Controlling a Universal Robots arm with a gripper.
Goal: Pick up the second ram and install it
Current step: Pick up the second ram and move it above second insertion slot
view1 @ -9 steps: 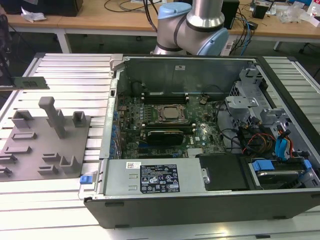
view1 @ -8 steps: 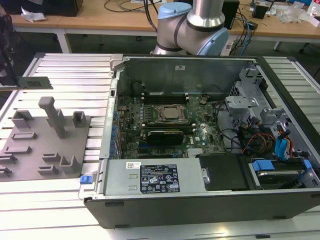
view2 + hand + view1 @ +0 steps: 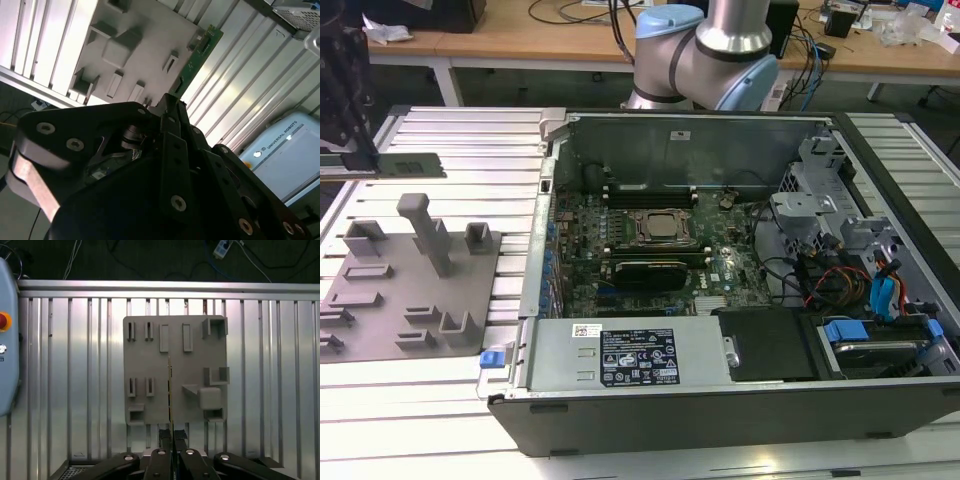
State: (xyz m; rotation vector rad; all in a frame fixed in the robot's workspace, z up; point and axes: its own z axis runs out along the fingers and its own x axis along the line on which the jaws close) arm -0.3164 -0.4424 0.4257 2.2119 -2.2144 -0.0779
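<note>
Second ram (image 3: 196,62) sits pinched between gripper (image 3: 171,435) jaws (edge-on).

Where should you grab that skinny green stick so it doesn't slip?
Pinch the ram on its two wide flat faces, near the middle of its length, coming in from above. The gripper seems to hold it that way now. The stick is thin and flat, so the faces give the fingers room to press, while the narrow edges would likely slip. A middle grip leaves both ends free.
</note>
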